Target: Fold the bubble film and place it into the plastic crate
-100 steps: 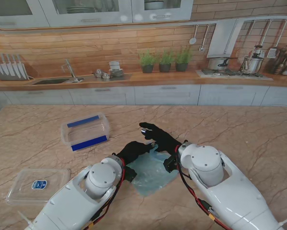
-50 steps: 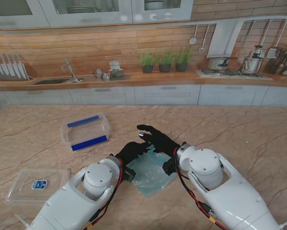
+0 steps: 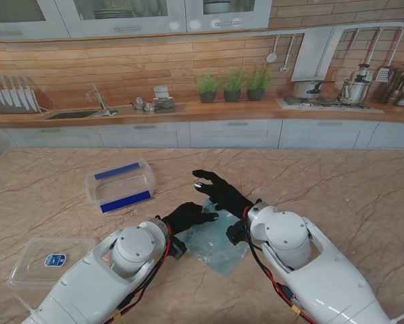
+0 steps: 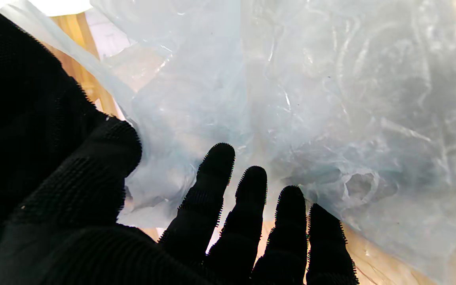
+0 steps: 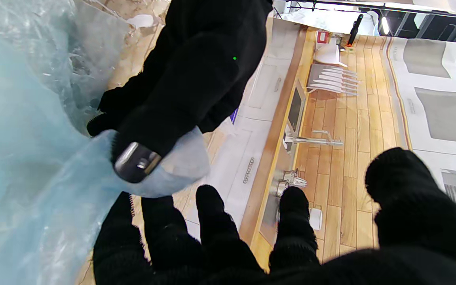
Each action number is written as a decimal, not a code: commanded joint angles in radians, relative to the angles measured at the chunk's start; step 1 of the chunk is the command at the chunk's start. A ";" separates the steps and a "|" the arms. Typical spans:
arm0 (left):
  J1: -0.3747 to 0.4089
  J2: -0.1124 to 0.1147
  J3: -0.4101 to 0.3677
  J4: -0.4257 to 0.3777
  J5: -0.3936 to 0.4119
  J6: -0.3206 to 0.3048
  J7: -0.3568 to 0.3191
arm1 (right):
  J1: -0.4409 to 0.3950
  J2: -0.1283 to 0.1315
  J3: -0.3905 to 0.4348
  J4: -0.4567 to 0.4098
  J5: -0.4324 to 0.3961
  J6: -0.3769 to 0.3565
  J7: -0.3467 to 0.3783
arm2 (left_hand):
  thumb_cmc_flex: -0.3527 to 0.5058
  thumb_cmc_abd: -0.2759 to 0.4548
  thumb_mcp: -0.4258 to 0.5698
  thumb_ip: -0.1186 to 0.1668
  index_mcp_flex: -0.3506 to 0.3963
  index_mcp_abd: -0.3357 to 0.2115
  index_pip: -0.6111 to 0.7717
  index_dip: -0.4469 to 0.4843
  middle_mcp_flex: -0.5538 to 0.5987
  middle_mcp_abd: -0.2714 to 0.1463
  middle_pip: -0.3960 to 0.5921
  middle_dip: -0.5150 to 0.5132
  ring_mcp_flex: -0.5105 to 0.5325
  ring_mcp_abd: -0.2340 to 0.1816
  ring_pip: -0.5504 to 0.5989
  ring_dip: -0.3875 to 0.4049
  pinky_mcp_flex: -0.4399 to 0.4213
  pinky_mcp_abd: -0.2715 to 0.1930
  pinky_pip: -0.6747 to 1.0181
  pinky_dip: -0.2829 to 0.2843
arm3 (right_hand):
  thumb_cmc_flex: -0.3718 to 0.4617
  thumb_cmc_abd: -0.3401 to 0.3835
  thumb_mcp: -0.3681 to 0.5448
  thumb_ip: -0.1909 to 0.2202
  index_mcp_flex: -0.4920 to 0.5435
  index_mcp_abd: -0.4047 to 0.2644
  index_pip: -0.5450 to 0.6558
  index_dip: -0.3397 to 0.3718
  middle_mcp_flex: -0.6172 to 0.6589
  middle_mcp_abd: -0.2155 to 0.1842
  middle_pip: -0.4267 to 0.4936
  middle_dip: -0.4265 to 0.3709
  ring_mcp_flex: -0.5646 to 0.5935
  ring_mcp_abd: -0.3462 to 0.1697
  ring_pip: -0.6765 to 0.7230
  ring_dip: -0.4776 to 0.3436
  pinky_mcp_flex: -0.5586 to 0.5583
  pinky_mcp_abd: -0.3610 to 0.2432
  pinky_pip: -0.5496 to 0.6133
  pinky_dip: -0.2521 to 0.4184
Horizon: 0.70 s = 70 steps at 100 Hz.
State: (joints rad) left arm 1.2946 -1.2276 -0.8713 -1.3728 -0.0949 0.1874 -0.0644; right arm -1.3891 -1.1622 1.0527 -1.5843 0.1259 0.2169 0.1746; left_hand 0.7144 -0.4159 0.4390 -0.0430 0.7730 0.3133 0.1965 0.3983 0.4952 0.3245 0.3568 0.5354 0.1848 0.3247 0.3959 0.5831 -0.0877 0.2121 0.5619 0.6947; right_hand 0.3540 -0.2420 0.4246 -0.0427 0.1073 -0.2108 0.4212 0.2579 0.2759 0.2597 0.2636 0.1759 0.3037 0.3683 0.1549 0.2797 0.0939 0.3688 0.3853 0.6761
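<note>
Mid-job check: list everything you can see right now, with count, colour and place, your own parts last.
bubble film: one, pale blue translucent, held up off the table between the hands.
plastic crate: one, clear with blue strips, on the table, left and farther from me.
lid: one, clear with blue label, near left.
table: one, beige marble.
potted plants: three, green, back counter.
knife rack: one, back left.
left hand: black glove, part open, holding the film.
right hand: black glove, fingers spread, over the film.
</note>
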 commanded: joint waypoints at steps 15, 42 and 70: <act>0.010 -0.017 0.009 -0.004 0.037 0.055 0.056 | -0.020 -0.010 0.010 -0.028 0.038 0.004 -0.001 | 0.055 -0.006 0.134 0.013 -0.032 -0.045 0.065 0.044 -0.010 -0.029 0.051 0.019 0.025 -0.012 0.047 0.013 0.002 0.081 0.045 -0.023 | 0.005 0.034 -0.017 0.019 -0.013 0.000 0.019 0.015 -0.029 0.000 0.020 0.007 -0.011 -0.041 0.019 0.015 0.027 -0.015 0.039 0.026; 0.016 -0.021 -0.009 -0.013 -0.008 0.079 0.051 | -0.057 -0.002 0.059 -0.055 0.006 -0.004 -0.010 | 0.177 0.018 0.296 -0.012 -0.109 -0.068 0.299 0.020 0.004 -0.041 0.076 0.018 0.030 -0.022 0.073 0.007 0.001 0.074 0.083 -0.072 | 0.012 0.035 -0.017 0.021 -0.012 0.005 0.035 0.021 -0.024 0.001 0.032 0.011 0.004 -0.059 0.037 0.023 0.035 -0.023 0.047 0.033; 0.031 -0.037 -0.035 -0.025 -0.109 0.124 0.064 | -0.106 0.003 0.128 -0.083 -0.077 -0.027 -0.053 | 0.252 0.032 0.418 -0.050 -0.102 -0.072 0.358 -0.024 0.015 -0.044 0.094 0.022 0.028 -0.029 0.099 0.012 0.004 0.064 0.102 -0.082 | 0.046 0.032 -0.020 0.026 0.020 0.022 0.106 0.043 0.012 0.017 0.073 0.029 0.049 -0.080 0.076 0.057 0.056 -0.031 0.072 0.059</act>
State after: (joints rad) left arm 1.3129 -1.2560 -0.9089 -1.3970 -0.2161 0.3003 0.0072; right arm -1.4834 -1.1654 1.1726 -1.6594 0.0712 0.1958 0.1350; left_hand 0.9267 -0.4008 0.8039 -0.0807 0.6893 0.2897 0.5089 0.3869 0.4965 0.3140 0.4187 0.5445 0.2068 0.3164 0.4771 0.5820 -0.0911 0.1934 0.6827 0.6591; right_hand 0.3660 -0.2420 0.4241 -0.0426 0.1081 -0.1914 0.4981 0.2848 0.2760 0.2673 0.3089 0.1875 0.3097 0.3210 0.1956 0.3131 0.1311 0.3667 0.4167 0.6997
